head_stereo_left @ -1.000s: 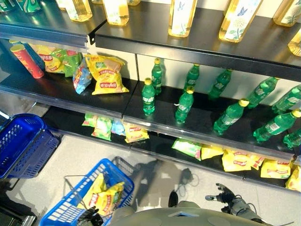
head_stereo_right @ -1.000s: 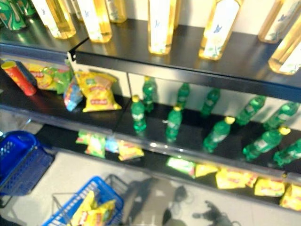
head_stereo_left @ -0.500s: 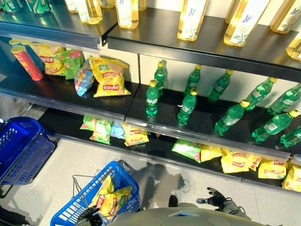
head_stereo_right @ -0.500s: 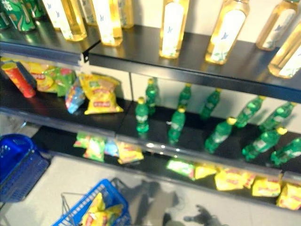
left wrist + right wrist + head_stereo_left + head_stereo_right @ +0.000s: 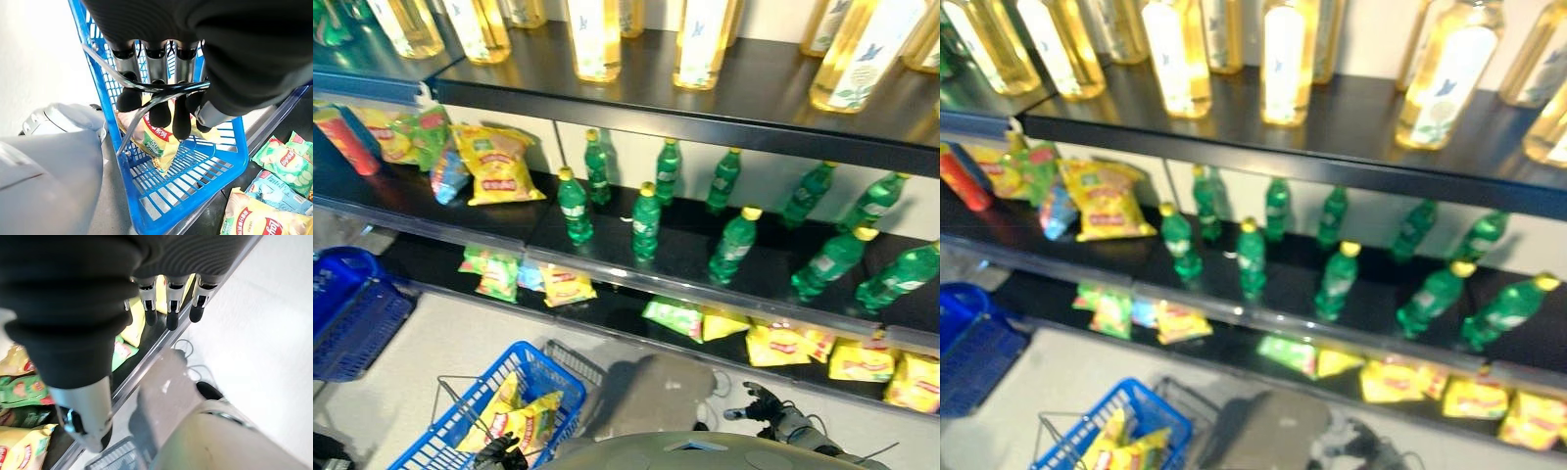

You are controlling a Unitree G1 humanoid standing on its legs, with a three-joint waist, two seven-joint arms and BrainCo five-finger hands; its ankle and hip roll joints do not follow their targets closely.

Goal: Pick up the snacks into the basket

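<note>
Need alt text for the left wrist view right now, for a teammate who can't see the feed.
The robot's left hand has its fingers curled around the wire handle of a blue basket, which holds yellow snack bags. Past the basket's corner, more snack bags, green, pale blue and yellow, lie on a dark bottom shelf.

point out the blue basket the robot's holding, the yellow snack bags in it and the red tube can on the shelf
blue plastic wire-handled basket [image 5: 560,369]: left eye view, far rim.
yellow snack bags [image 5: 514,423]: left eye view, middle of the front bag inside the basket.
red cylindrical snack can [image 5: 344,141]: left eye view, side of the tube, middle shelf.
</note>
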